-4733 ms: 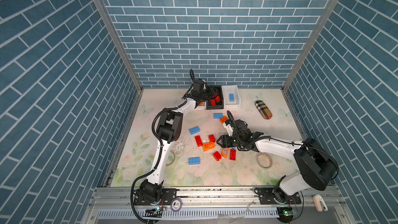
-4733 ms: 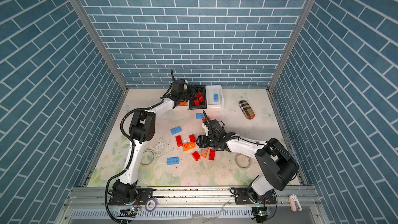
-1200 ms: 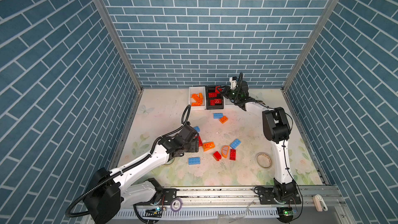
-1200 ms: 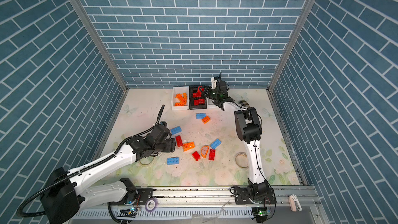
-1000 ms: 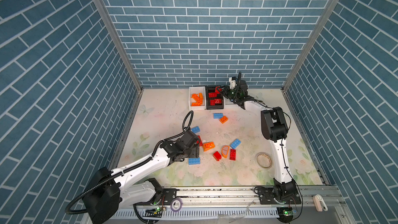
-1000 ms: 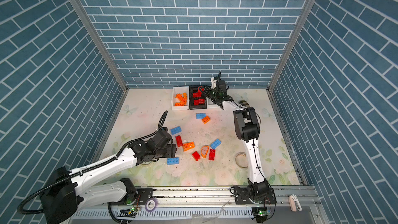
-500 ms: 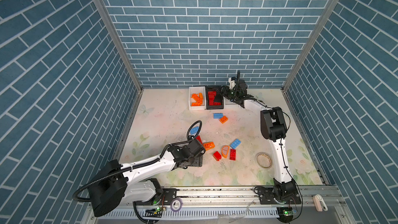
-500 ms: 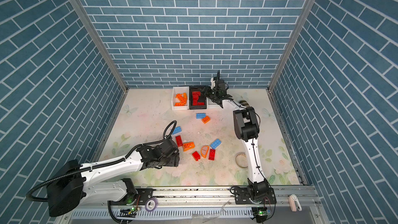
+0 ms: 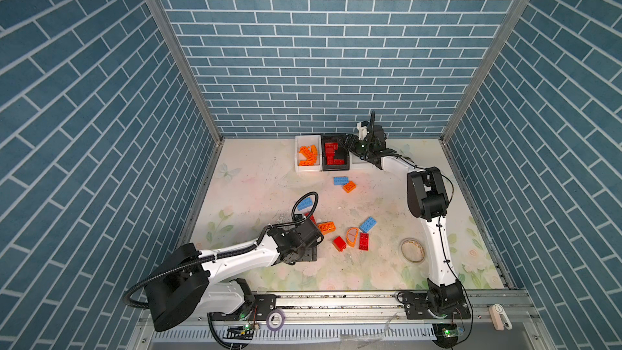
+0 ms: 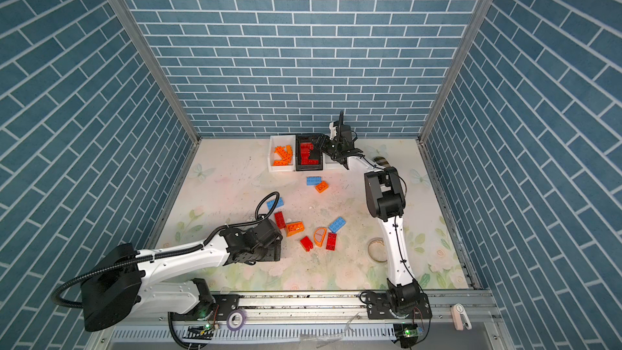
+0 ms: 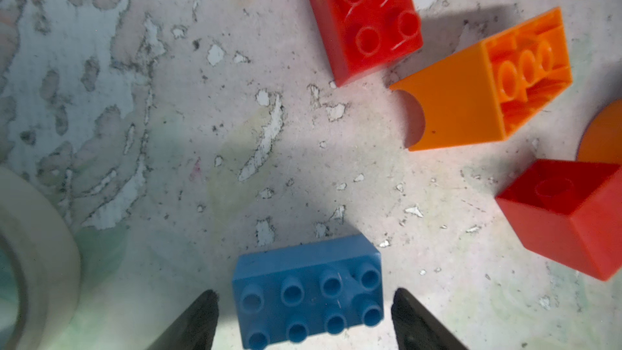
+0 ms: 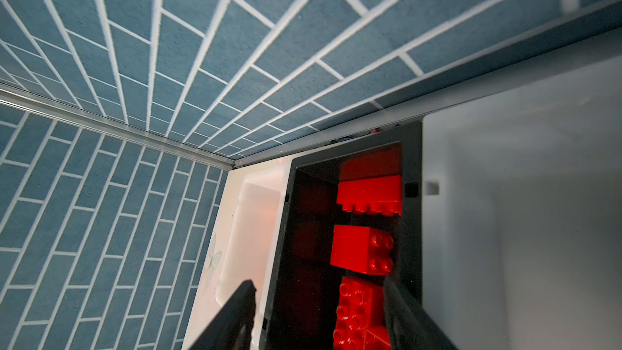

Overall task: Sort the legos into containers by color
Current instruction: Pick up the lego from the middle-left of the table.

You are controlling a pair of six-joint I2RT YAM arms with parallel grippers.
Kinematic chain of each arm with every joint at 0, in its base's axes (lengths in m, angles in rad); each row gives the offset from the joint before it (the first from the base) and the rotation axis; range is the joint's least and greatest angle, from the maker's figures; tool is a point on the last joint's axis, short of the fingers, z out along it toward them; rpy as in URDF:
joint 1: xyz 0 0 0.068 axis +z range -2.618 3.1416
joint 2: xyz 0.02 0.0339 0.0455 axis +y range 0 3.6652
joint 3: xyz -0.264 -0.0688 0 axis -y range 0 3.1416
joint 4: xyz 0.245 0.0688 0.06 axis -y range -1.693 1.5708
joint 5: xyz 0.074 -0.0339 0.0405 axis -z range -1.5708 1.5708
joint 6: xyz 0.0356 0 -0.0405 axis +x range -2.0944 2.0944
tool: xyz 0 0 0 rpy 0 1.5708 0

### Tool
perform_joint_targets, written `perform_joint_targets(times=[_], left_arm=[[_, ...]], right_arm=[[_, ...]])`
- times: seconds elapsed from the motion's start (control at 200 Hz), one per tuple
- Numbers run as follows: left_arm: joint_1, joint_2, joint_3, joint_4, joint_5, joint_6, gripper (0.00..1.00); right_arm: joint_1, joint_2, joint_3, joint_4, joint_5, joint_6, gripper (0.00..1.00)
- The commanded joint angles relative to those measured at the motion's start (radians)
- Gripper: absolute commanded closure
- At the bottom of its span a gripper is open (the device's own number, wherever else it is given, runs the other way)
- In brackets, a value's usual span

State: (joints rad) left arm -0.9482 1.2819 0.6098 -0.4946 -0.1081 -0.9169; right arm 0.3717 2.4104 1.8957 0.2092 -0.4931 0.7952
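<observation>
My left gripper (image 11: 304, 294) is open and low over the mat, its fingers either side of a blue lego (image 11: 308, 291) without touching it. In both top views that gripper (image 9: 308, 252) (image 10: 269, 250) hides this lego. My right gripper (image 12: 318, 297) (image 9: 350, 144) is open above the black container (image 9: 333, 168), which holds red legos (image 12: 361, 247); nothing is between its fingers. A white container (image 9: 297, 163) holds orange legos. Another white container (image 12: 505, 230) is mostly hidden under the right arm. Loose legos lie mid-mat: blue (image 9: 340, 181), orange (image 9: 326, 227), red (image 9: 364, 241) and an orange arched piece (image 9: 352, 235).
A clear tape roll (image 9: 412, 250) lies by the right arm, another (image 11: 33, 257) close beside my left gripper. The plaid case (image 10: 382, 161) shows behind the right arm. A red lego (image 11: 363, 18) and an orange one (image 11: 481, 85) lie just beyond the blue lego.
My left gripper has moved toward the front of the mat and come down around the blue lego. The right gripper's jaws have spread apart over the black container.
</observation>
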Motion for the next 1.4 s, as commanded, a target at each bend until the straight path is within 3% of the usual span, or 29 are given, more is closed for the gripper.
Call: perform_joint_targets(times=[0.0, 0.225, 0.59, 0.795, 1.08, 1.395], left_arm=[[-0.01, 0.022, -0.009, 0.011, -0.027, -0.033, 0.19], [-0.019, 0.077, 0.01, 0.018, -0.028, -0.037, 0.24], [-0.019, 0.093, 0.032, -0.017, -0.068, -0.02, 0.4], [0.016, 0.064, 0.112, -0.049, -0.088, 0.087, 0.44], [0.109, 0.053, 0.257, -0.013, -0.054, 0.232, 0.45], [0.184, 0.163, 0.458, 0.071, 0.015, 0.388, 0.45]], right_arm=[[-0.003, -0.052, -0.031, -0.006, 0.013, -0.04, 0.36], [-0.003, -0.074, -0.053, -0.007, 0.016, -0.053, 0.35], [-0.003, -0.119, -0.093, -0.003, 0.019, -0.063, 0.35], [-0.003, -0.193, -0.155, -0.026, 0.029, -0.121, 0.35], [-0.002, -0.388, -0.368, -0.048, 0.118, -0.255, 0.35], [-0.003, -0.58, -0.602, -0.101, 0.162, -0.31, 0.35]])
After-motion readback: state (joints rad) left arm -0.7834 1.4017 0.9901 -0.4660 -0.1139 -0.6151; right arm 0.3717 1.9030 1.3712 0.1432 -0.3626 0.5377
